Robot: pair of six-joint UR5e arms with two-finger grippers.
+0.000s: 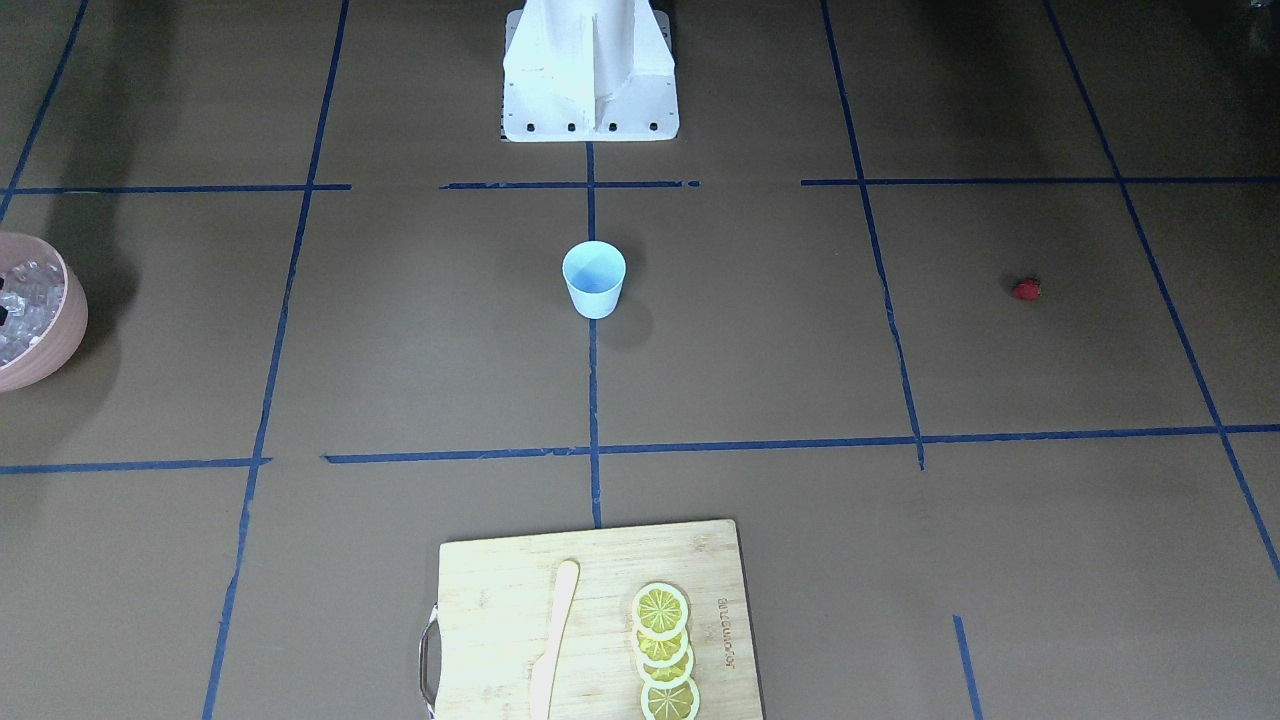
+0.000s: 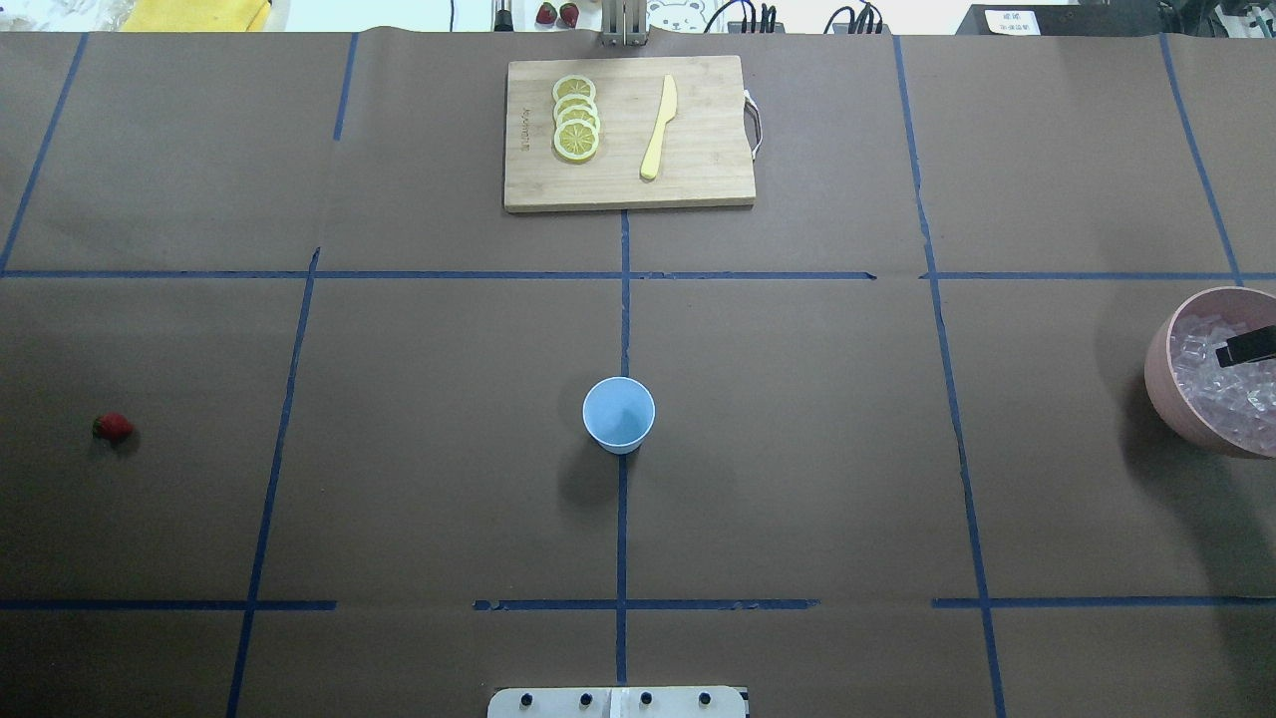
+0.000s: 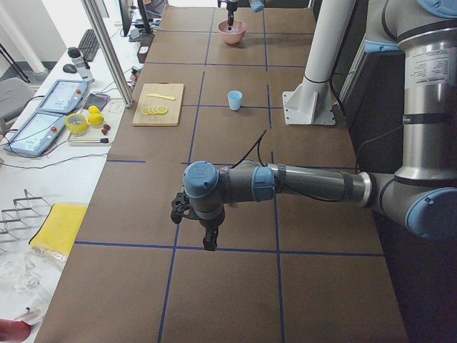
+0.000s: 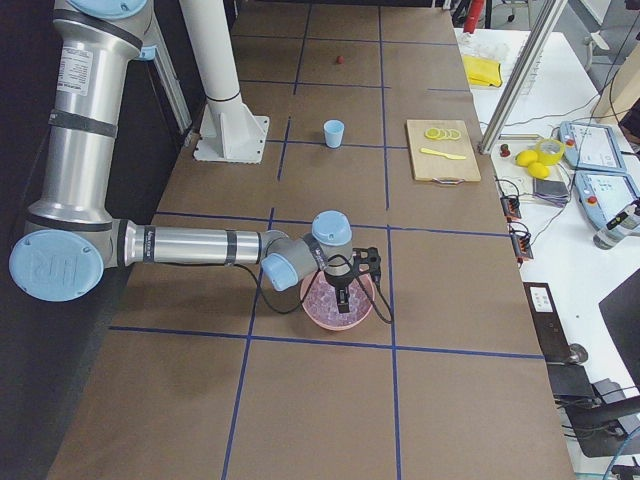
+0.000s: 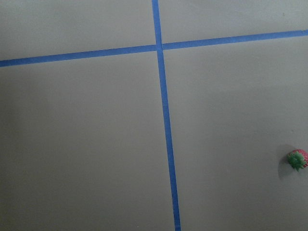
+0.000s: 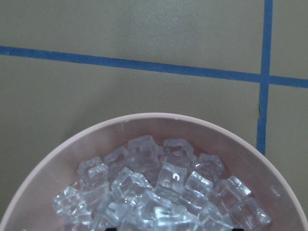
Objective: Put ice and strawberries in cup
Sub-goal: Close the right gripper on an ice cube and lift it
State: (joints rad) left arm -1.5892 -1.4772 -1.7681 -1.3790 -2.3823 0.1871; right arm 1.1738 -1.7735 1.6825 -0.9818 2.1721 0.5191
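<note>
The light blue cup (image 2: 618, 414) stands upright and empty at the table's middle; it also shows in the front view (image 1: 594, 280). The red strawberry (image 2: 112, 427) lies alone far to the left, and at the right edge of the left wrist view (image 5: 297, 159). The ice (image 6: 159, 192) fills a pink bowl (image 2: 1161, 369) at the right edge. My right gripper (image 4: 345, 292) hangs over the ice, its dark fingers (image 2: 1246, 346) just above the cubes; it is mostly open, though I cannot tell if it is moving. My left gripper (image 3: 208, 241) hovers above the table, seen only from the side.
A wooden cutting board (image 2: 698, 170) at the far edge holds several lemon slices (image 2: 576, 118) and a yellow knife (image 2: 659, 128). The white robot base (image 1: 590, 75) stands in front of the cup. Blue tape lines cross the brown table.
</note>
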